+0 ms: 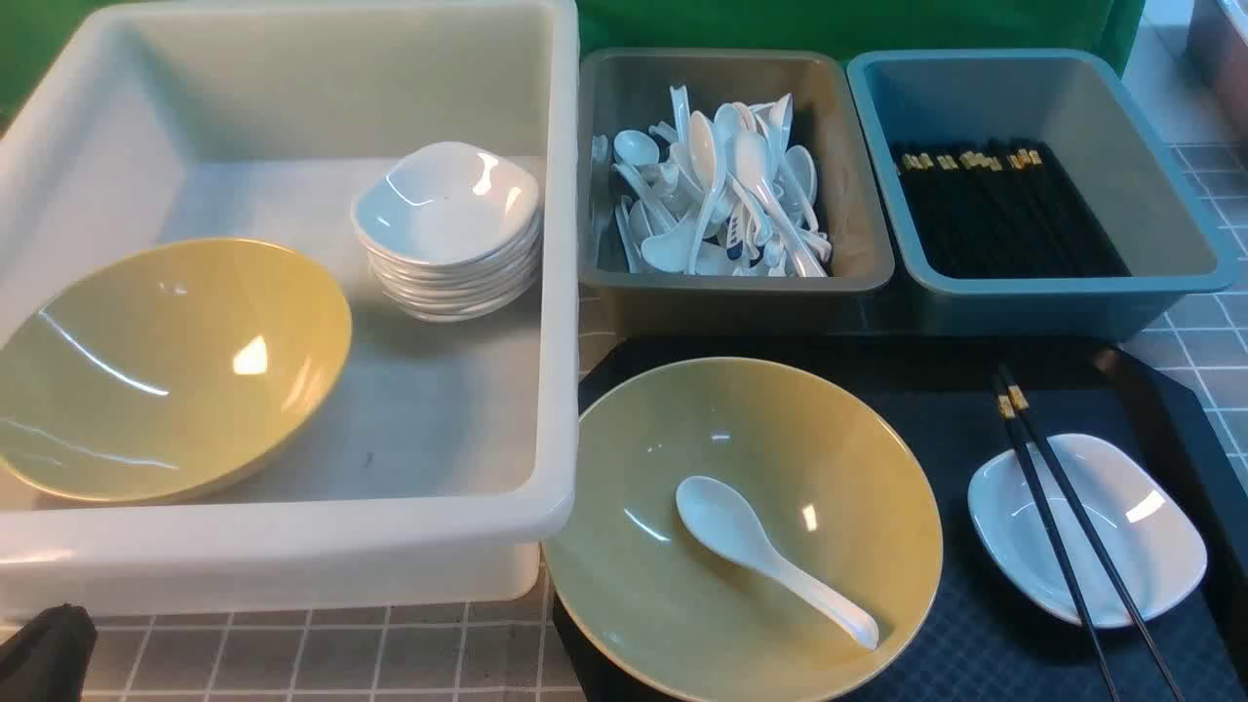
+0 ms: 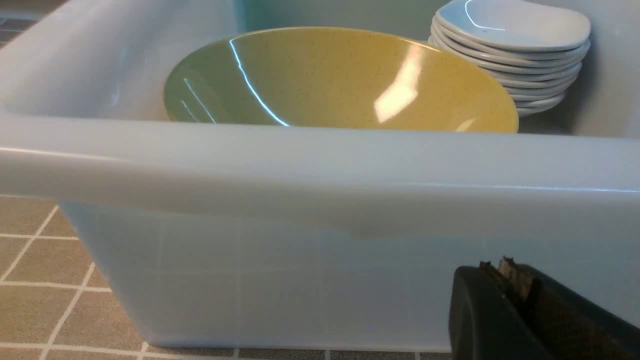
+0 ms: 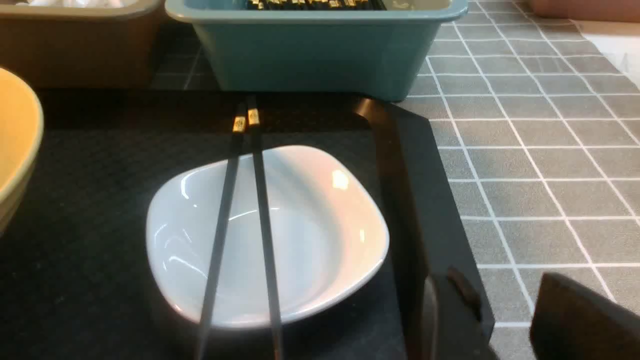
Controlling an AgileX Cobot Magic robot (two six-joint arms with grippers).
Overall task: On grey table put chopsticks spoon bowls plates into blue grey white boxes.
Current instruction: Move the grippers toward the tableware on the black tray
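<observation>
on the dark tray a white soup spoon lies in the olive-yellow bowl at its left edge and black chopsticks cross the white dish near its right edge, while the left gripper sits closed and empty by the white tub and the right gripper stands partly open, empty.

We see bright, even light from overhead; white glare streaks the bowls and plate. Shadows are soft. In our left wrist view the left gripper looks fairly sharp.
</observation>
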